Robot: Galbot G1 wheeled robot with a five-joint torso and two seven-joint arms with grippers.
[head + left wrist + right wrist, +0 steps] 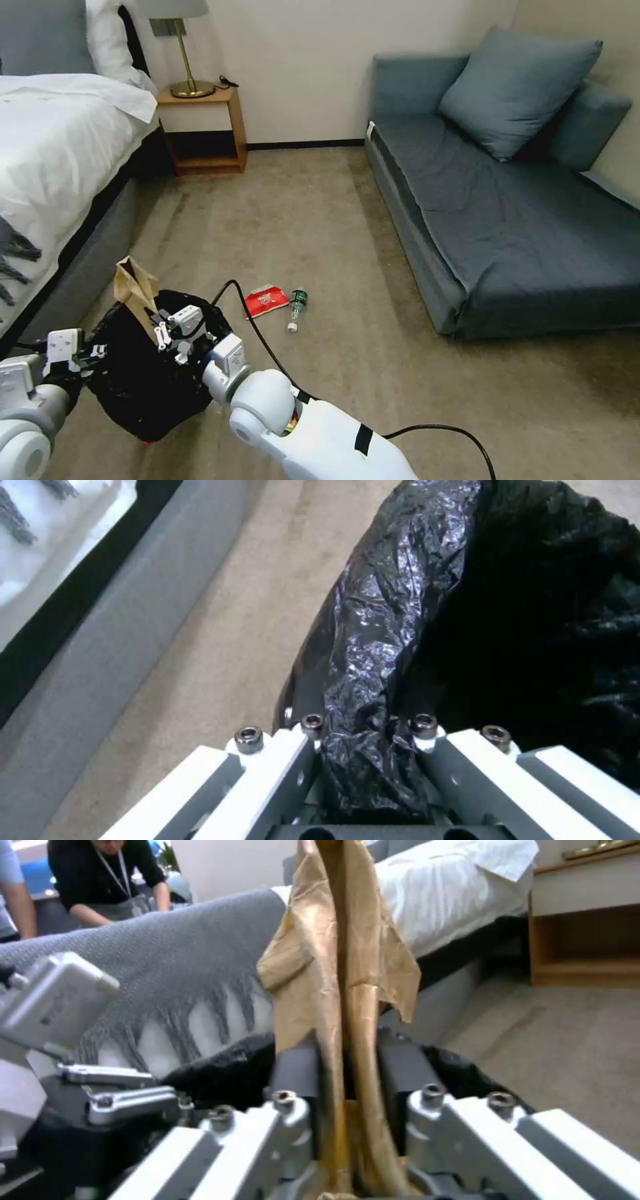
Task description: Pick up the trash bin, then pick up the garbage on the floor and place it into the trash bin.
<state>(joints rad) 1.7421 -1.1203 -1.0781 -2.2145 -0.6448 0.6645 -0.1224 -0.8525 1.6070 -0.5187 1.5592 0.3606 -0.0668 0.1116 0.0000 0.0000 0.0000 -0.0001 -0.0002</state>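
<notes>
We see the left gripper [363,760] fingers clamped on the trash bin [143,373] rim, raised off the floor [320,220]. Right gripper [347,1090] pinches the light, floppy gold-brown wrapper [340,965] at its base, above the bin.

- The head view looks forward and down from above the trash bin [143,373], across the floor [320,220] toward the far wall.
- The left wrist view sits right against the trash bin [400,655], looking along its bag-covered rim, with the floor [220,645] beyond.
- The right wrist view is close above the trash bin [227,1075], facing the bed [453,895].
- All three views share the trash bin.
</notes>
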